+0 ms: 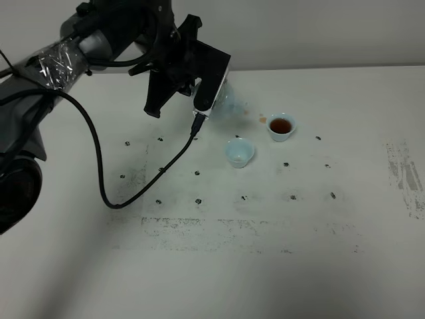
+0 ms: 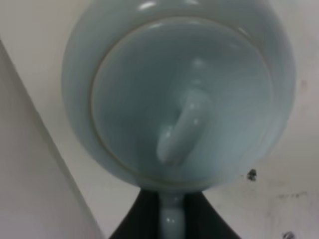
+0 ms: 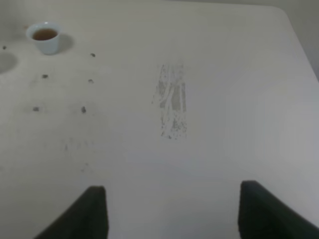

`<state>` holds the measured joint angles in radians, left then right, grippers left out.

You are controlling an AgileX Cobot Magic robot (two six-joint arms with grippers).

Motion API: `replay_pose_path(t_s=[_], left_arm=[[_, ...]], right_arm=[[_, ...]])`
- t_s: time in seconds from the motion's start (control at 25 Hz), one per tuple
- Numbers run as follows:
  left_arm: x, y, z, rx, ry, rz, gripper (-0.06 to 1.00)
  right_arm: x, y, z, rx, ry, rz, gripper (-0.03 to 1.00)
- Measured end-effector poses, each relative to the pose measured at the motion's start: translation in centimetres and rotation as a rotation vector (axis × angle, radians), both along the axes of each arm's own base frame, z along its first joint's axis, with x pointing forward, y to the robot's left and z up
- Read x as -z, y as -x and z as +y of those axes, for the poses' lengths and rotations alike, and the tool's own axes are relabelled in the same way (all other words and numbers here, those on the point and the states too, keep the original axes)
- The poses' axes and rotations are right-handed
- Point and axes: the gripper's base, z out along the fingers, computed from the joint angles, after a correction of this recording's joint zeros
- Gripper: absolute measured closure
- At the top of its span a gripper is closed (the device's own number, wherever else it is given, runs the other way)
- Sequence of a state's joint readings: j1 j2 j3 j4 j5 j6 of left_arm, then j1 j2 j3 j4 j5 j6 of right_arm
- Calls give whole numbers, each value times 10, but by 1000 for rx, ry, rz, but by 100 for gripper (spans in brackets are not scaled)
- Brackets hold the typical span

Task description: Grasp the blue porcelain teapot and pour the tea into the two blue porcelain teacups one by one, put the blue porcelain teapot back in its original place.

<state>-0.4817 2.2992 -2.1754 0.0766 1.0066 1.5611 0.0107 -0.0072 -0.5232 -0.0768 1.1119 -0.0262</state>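
Note:
The blue porcelain teapot (image 1: 230, 104) hangs tilted and blurred above the table, just left of the cups. In the left wrist view the teapot (image 2: 174, 94) fills the frame, lid on. My left gripper (image 2: 172, 216) is shut on its loop handle. One blue porcelain teacup (image 1: 281, 126) holds brown tea and also shows in the right wrist view (image 3: 45, 37). The other teacup (image 1: 240, 152) stands nearer the front and looks empty. My right gripper (image 3: 172, 211) is open over bare table, far from the cups.
The white table (image 1: 219, 266) carries small dark marks and a scuffed patch (image 1: 405, 173) at the right. A black cable (image 1: 99, 179) from the left arm loops down onto the table. A small brown spot (image 1: 262, 120) lies beside the filled cup.

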Motion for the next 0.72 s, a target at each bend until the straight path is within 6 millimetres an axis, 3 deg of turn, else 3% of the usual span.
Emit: replay_pose_path(t_s=[0.32, 0.72], left_arm=[[4, 5, -18, -22, -147, -105, 94], [11, 12, -17, -36, -250, -57, 94]], right_arm=[[0, 0, 0, 0, 0, 0, 43], [0, 0, 0, 0, 0, 0, 43]])
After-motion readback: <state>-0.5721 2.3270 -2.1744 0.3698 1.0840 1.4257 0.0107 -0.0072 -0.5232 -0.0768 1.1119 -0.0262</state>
